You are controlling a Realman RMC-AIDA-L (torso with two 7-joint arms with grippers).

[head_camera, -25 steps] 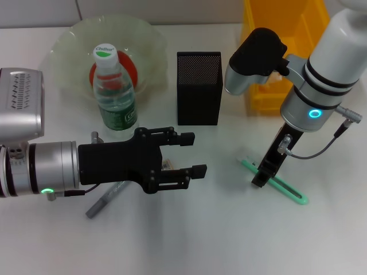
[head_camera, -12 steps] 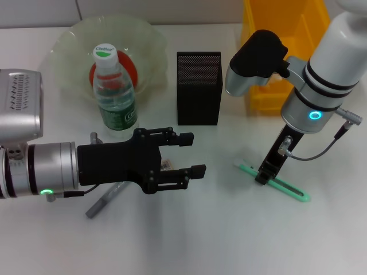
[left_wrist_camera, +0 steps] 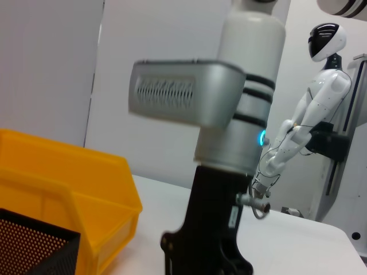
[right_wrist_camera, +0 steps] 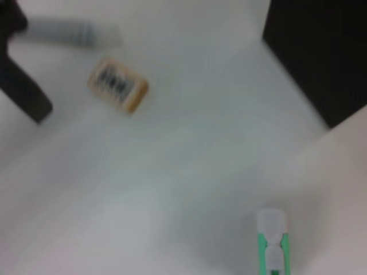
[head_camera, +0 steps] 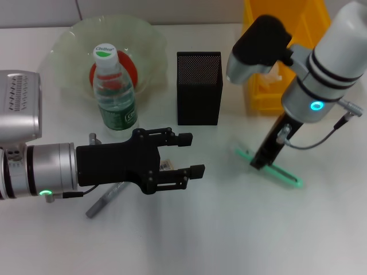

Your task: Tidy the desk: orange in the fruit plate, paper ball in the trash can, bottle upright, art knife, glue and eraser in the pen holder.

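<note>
The right gripper (head_camera: pixel 260 164) points down from a tilted forearm with its jaws closed on the art knife (head_camera: pixel 269 169), lifting it just above the bench (head_camera: pixel 229 229), while the left gripper (head_camera: pixel 178 153) reaches in level, jaws wide and empty, well above the eraser (right_wrist_camera: pixel 117 84)

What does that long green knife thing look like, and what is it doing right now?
The art knife is long, slim and mint green, looks plastic, with a whitish tip that shows in the right wrist view. The right gripper is closed on it near its middle. It slants across the white desk, in front of the yellow trash can, right of the pen holder.
</note>
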